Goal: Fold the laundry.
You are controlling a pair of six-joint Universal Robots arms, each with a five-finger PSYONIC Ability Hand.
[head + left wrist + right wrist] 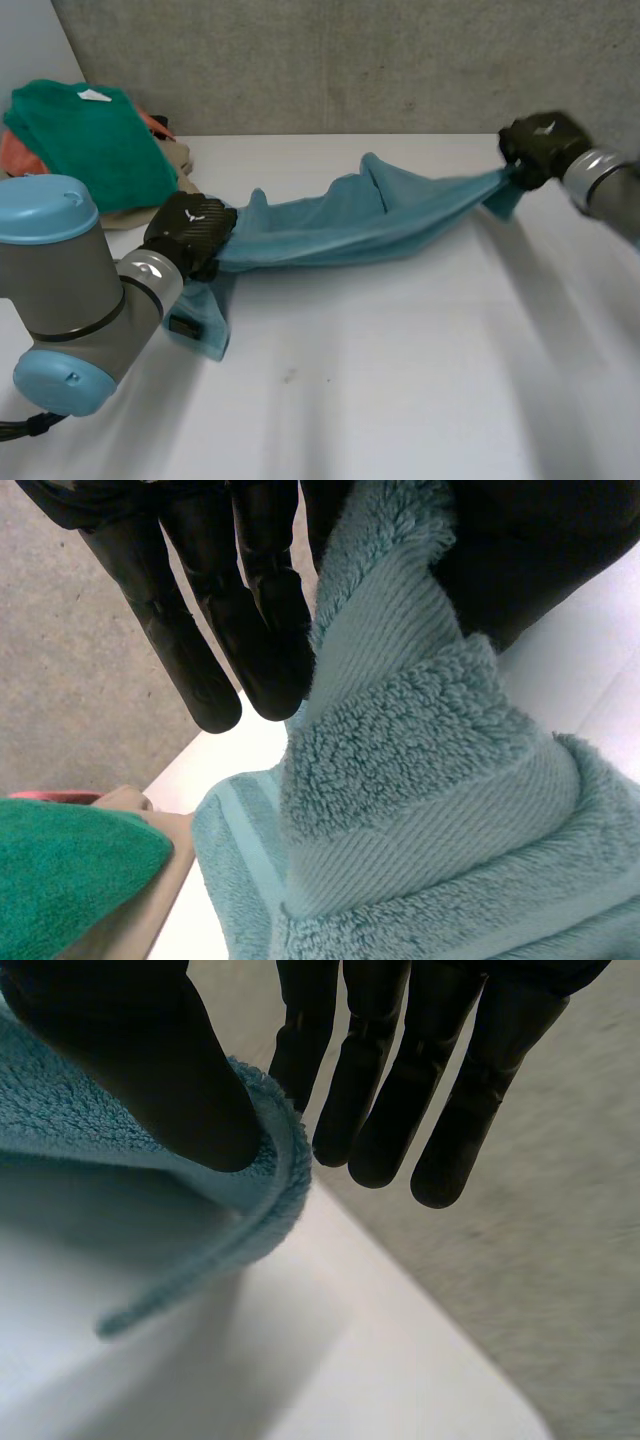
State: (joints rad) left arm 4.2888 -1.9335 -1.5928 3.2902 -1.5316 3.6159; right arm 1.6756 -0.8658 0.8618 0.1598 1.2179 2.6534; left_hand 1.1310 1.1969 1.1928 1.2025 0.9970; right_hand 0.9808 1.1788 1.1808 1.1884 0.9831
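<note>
Left hand [190, 232], seen from the head camera, is clenched on 1 end of the teal towel [350, 225] near the left side of the white table [400, 380], and the right hand [540, 145] grasps the opposite end at the far right. The towel stretches between the 2 hands as a bunched, sagging band, raised at both ends; whether its middle touches the tabletop cannot be told. Below the left hand a loose corner of the towel hangs down to the table. Just behind that hand, at the table's far left, lies a pile: a green cloth [90, 140] with a white label on top, an orange cloth [25, 155] at its left and a beige cloth [185, 160] under its near edge. A grey floor shows behind the table. From the left wrist camera, the twisted towel runs up between the left hand's straight fingers [210, 630] and its thumb, pinched there, and the green and beige cloths lie beyond the fingertips, beside the towel. From the right wrist camera, the right hand's thumb [150, 1060] presses a curled towel edge against the nearest finger, the other fingers straight beside it, above the table's rounded corner.
</note>
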